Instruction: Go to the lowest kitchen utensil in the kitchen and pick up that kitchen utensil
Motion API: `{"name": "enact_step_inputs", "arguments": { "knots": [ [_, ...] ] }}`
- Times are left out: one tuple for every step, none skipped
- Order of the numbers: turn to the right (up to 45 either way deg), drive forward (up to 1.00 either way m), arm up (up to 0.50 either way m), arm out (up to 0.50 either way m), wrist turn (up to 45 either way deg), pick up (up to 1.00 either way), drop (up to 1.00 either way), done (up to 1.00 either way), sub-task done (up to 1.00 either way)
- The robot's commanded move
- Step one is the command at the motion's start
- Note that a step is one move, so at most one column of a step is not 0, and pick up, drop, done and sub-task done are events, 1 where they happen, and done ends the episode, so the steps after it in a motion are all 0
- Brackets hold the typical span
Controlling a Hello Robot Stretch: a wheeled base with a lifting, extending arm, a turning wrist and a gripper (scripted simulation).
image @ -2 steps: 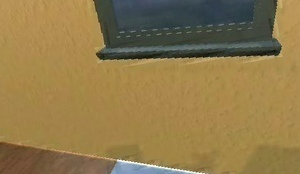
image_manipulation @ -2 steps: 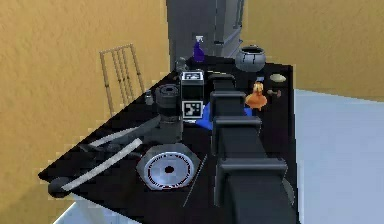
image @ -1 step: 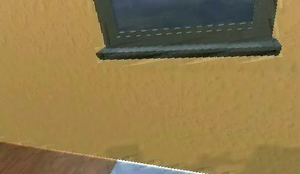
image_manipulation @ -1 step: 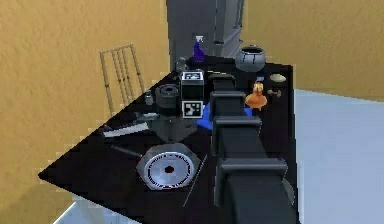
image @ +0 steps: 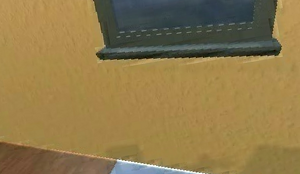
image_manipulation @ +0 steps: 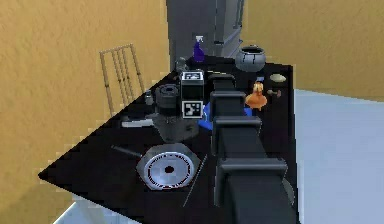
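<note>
A black countertop (image_manipulation: 95, 165) carries several kitchen things in the arm side view. A round silvery pan (image_manipulation: 168, 168) with a thin dark handle lies near its front. A small flat grey utensil-like thing (image_manipulation: 135, 125) lies farther back on the left. My arm (image_manipulation: 242, 150) reaches out over the counter to two white marker squares (image_manipulation: 192, 95). The gripper (image_manipulation: 166, 97) stands left of them, among dark things on the counter, and I cannot tell whether it holds anything.
A chair's slatted back, a blue spray bottle (image_manipulation: 198, 45), a dark pot (image_manipulation: 252, 58), an orange thing (image_manipulation: 257, 97) and a small bowl (image_manipulation: 277, 78) stand farther out, before a grey fridge (image_manipulation: 205, 22). Ahead is an orange wall (image: 46, 82) with a window (image: 186, 8).
</note>
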Motion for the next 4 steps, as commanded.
{"name": "enact_step_inputs", "arguments": {
  "knots": [
    [0.0, 0.00, -0.28, 0.00, 0.0, 0.00, 0.00, 0.00, 0.00],
    [0.0, 0.00, 0.00, 0.00, 0.0, 1.00, 0.00, 0.00, 0.00],
    [0.0, 0.00, 0.10, 0.00, 0.0, 0.00, 0.00, 0.00, 0.00],
    [0.0, 0.00, 0.00, 0.00, 0.0, 0.00, 0.00, 1.00, 0.00]
  ]
}}
